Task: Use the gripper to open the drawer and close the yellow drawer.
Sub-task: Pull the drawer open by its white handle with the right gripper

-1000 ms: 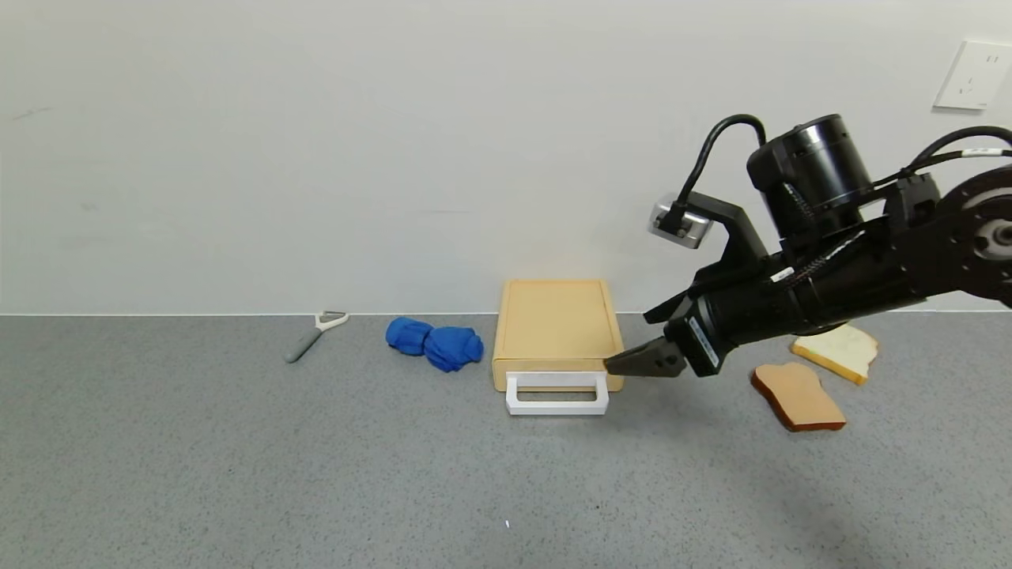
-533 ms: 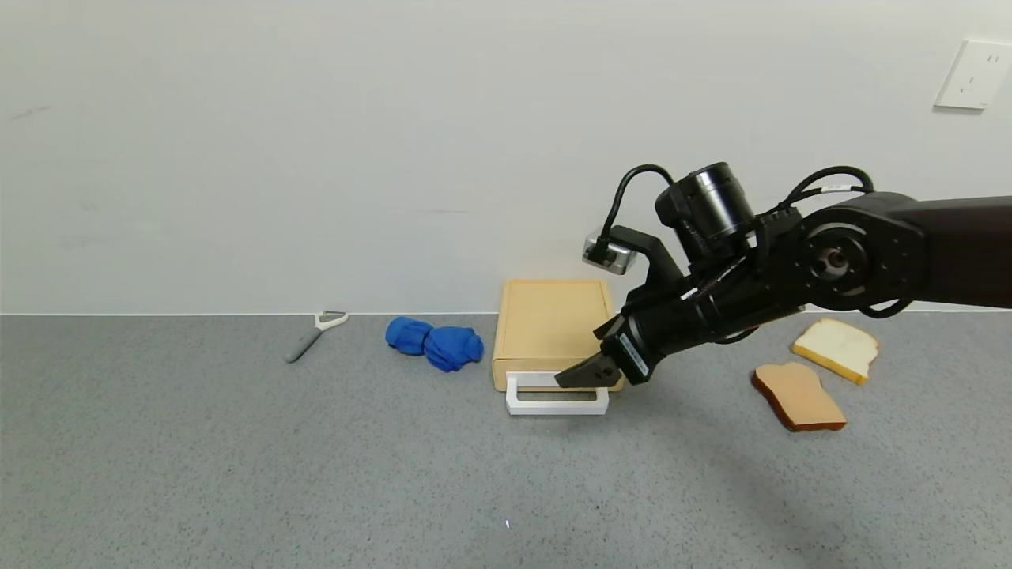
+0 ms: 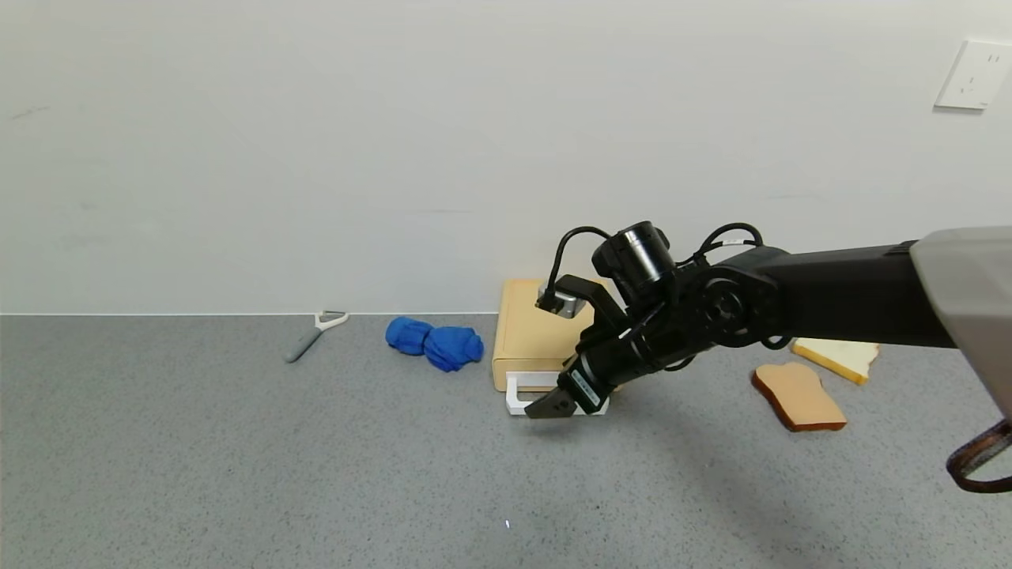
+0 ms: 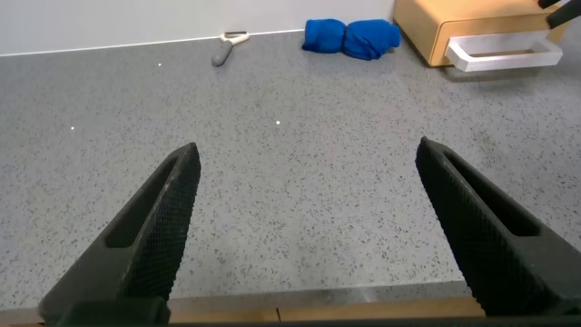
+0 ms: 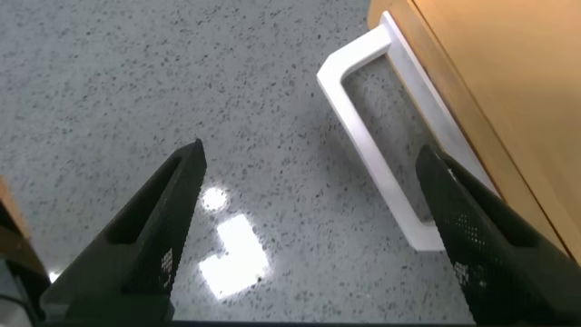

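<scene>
Right pincer, fingers apart, hovers at the drawer handle, frame centre; misaligned closing risks missing it.

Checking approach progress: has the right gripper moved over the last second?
Yes. The right gripper went left and down, from beside the drawer front's right corner to over its white handle.

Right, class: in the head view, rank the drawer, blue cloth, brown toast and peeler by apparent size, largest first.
1. drawer, though the right gripper hides part of it
2. blue cloth
3. brown toast, close to the pale bread slice
4. peeler
</scene>
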You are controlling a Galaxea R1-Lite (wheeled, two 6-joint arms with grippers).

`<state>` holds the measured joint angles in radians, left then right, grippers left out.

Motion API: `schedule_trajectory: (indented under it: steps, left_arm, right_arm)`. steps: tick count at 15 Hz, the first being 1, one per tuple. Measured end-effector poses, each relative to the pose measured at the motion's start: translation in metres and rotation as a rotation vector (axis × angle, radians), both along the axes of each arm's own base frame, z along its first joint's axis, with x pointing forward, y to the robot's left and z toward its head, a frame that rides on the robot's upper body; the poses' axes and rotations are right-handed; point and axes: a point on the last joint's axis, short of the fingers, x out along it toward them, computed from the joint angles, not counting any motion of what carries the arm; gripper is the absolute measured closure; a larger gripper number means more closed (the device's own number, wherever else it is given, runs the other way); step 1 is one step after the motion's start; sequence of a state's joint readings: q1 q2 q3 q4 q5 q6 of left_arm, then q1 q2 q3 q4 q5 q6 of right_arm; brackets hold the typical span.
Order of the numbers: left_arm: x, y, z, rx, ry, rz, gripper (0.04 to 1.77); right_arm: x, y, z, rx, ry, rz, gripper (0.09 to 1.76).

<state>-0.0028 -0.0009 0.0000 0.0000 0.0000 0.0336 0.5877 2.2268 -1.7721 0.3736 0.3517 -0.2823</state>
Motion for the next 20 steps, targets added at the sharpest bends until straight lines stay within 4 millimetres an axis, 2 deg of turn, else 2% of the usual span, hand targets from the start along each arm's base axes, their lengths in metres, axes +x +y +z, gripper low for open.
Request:
schedule_trajectory:
  steps: [10,20]
  left_arm:
    - [0.0,0.0,0.0,0.0,0.0,0.0,0.09]
    - [0.0,0.0,0.0,0.0,0.0,0.0,0.09]
  right_arm:
    - [0.022,0.021,-0.044,-0.034,0.032,-0.049,0.15]
    - [0.03,0.027,-0.061,-0.046,0.046,-0.048,0.14]
